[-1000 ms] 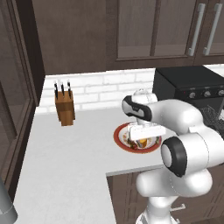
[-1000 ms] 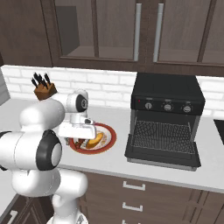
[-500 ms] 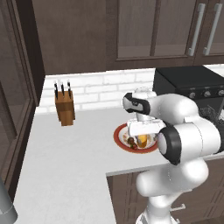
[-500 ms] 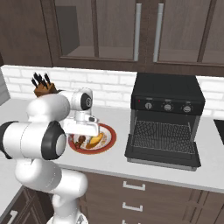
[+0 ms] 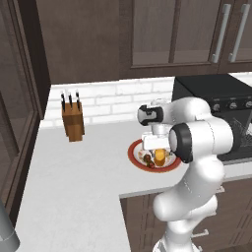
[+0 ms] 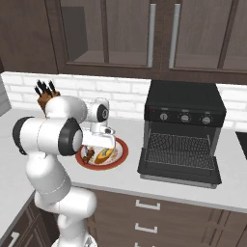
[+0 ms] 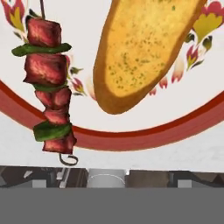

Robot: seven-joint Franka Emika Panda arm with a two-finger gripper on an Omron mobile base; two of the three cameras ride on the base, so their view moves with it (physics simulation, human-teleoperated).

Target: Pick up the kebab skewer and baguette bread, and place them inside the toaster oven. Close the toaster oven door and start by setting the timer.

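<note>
The kebab skewer (image 7: 48,83), red meat chunks with green pieces, lies on a red-rimmed plate (image 7: 131,141) to the left of the golden baguette bread (image 7: 144,48). On the counter the skewer (image 6: 87,154) and the baguette (image 6: 104,155) share that plate (image 6: 120,144). My gripper (image 6: 99,146) hangs open just above them, pointing down, with nothing between its fingers. From the other side, the gripper (image 5: 156,148) is over the baguette (image 5: 160,156) and the skewer (image 5: 147,159). The black toaster oven (image 6: 185,103) stands right of the plate, its door (image 6: 178,171) folded down flat, showing the wire rack.
A brown knife block (image 5: 73,120) stands at the back left against the white brick wall. Dark cabinets hang above the counter. The counter's front edge (image 5: 142,192) runs just below the plate. Bare counter stretches to the left of the plate.
The arm's elbow has swung up and closer over the plate while the hand stayed above the food. The jaws remain open. Skewer and baguette have not moved.
</note>
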